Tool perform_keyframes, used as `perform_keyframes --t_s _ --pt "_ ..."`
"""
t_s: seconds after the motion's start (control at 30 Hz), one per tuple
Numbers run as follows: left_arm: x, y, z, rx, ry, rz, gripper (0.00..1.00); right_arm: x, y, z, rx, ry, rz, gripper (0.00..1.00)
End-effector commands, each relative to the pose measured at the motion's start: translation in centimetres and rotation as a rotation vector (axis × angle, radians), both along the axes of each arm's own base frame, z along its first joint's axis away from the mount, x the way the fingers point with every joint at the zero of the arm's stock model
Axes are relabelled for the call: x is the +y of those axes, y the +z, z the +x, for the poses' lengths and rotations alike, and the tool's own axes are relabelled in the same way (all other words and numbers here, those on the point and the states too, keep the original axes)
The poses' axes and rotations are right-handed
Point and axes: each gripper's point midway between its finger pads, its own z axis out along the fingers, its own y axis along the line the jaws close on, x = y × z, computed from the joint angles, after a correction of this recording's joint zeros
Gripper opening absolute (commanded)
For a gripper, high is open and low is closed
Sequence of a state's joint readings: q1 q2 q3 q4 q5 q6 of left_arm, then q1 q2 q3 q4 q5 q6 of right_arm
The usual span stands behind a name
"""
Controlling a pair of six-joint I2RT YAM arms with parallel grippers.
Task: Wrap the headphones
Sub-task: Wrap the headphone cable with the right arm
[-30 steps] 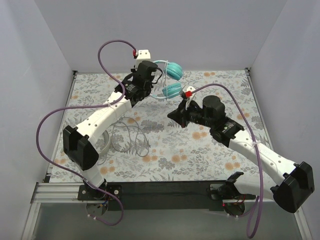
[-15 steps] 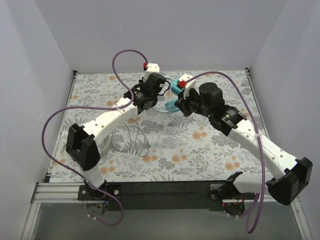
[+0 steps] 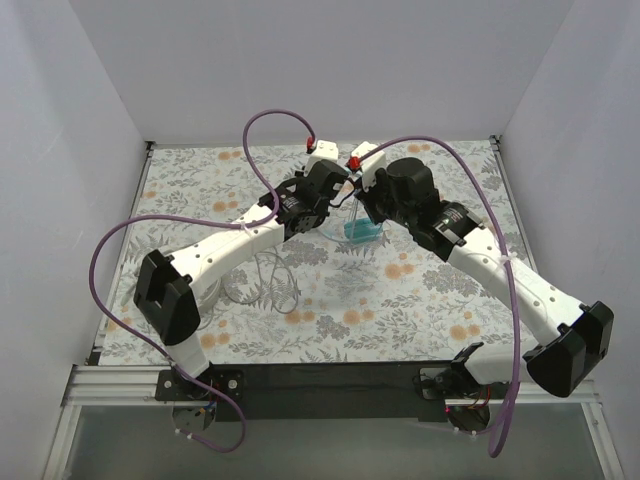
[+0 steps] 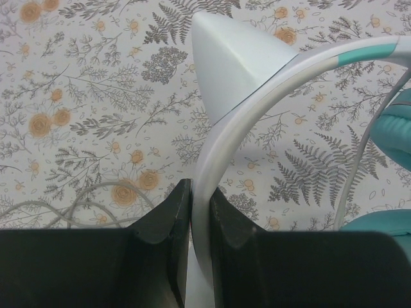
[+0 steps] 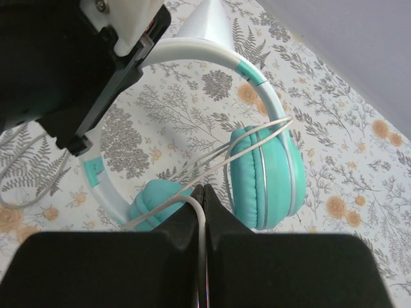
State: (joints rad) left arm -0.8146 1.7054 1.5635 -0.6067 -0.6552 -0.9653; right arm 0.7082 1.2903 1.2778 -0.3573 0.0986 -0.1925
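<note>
Both my jaws clenched on the teal headphones (image 5: 264,173).
Nearer me than them, a loose grey cable (image 3: 264,281) lies on the worktop (image 3: 420,300). On their left, my left jaws grip the pale headband (image 4: 217,147); on their right, my right jaws pinch the white cord (image 5: 203,237).

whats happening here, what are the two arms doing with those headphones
The teal headphones are being wrapped. The left gripper is shut on the pale headband, steadying the pair, while the right gripper pinches the white cable. Strands of that cable cross one ear cup, so the wrapping looks underway, not finished.
</note>
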Motion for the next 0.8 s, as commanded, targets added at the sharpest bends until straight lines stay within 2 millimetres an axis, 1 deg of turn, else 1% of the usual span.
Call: perform_keyframes --t_s 0.0,0.13,0.23,0.5,0.77 --pt "0.0 3.8 -1.0 -0.064 -0.011 -0.094 0.00 -0.8 3.3 1.7 -0.111 -0.071 -0.008 0.01" --pt "-0.4 3.6 -1.6 -0.053 -0.029 -0.097 0.00 -1.3 3.3 2.3 -0.124 -0.099 -0.031 0.01" --pt "-0.2 3.6 -1.9 -0.049 -0.029 -0.101 0.00 -1.4 3.5 2.2 -0.127 -0.099 -0.027 0.01" --pt "0.3 2.8 -2.4 -0.038 -0.030 -0.083 0.00 -1.3 4.8 2.5 -0.141 -0.094 0.005 0.01" --pt "0.8 3.1 -2.5 -0.046 -0.022 -0.080 0.00 -1.2 4.8 2.7 -0.130 -0.086 0.016 0.01"
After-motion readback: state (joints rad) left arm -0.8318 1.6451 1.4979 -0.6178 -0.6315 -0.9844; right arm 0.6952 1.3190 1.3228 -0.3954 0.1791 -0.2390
